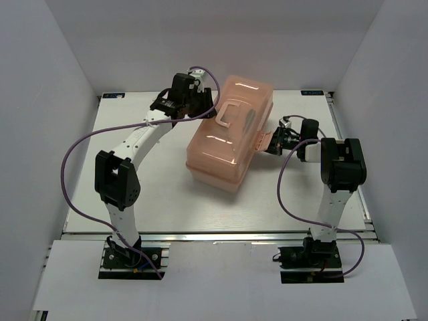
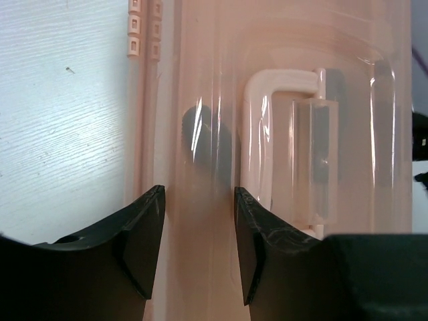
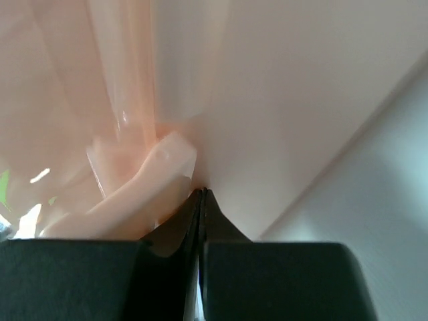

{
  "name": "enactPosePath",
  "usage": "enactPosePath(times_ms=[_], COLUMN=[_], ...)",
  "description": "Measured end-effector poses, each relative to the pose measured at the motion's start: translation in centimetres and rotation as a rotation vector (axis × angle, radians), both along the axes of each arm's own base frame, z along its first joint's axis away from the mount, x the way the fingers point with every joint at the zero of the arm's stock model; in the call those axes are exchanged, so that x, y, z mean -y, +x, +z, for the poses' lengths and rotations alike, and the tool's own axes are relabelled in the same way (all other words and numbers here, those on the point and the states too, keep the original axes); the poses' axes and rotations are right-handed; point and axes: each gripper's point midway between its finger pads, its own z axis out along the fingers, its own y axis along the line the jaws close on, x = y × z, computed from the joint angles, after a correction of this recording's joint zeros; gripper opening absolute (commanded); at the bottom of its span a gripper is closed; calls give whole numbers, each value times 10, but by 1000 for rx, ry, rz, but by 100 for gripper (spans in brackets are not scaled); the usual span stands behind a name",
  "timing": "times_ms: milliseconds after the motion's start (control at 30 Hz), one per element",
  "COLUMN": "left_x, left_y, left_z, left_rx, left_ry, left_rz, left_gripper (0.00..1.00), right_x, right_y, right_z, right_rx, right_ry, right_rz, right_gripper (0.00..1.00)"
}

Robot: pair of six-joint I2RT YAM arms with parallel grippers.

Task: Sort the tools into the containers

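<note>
Zero tools sorted that I can see. My left claw (image 2: pixel 198 189) grips the lid's left edge. Toolbox (image 1: pixel 227 144) sits closed mid-desk (image 1: pixel 160 194), dark shape (image 2: pixel 200 134) inside, prob. a tool. Right claw (image 3: pixel 202 194) is pinched shut, empty, tips at the front latch (image 3: pixel 144 184). Opening + all sorting left.

The translucent salmon-pink toolbox (image 1: pixel 224 144) is sitting closed and skewed near the middle of the desk (image 1: pixel 154 194). Its pale lid handle (image 1: pixel 227 115) is lying flat on top, and its front latch (image 1: pixel 262 142) is facing right. A dark shape (image 2: pixel 204 137) is showing dimly through the lid, too blurred to name.
</note>
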Motion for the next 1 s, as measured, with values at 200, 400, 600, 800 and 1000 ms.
enactPosePath(times_ms=[200, 400, 600, 800, 1000], left_x=[2, 4, 5, 7, 7], left_y=[-1, -1, -1, -1, -1], left_z=[0, -1, -1, -1, -1], left_rx=[7, 12, 14, 15, 17], left_ry=[8, 8, 7, 7, 10], left_rz=[-2, -7, -8, -9, -7], left_gripper=[54, 54, 54, 54, 54], right_x=[9, 12, 16, 21, 25], right_y=[31, 28, 26, 25, 24], right_z=[-10, -16, -17, -12, -12], right_rx=[111, 133, 146, 174, 204], right_ry=[-250, -403, -551, -719, -907], right_rz=[-44, -36, -48, -83, -106], right_gripper=[0, 0, 0, 0, 0])
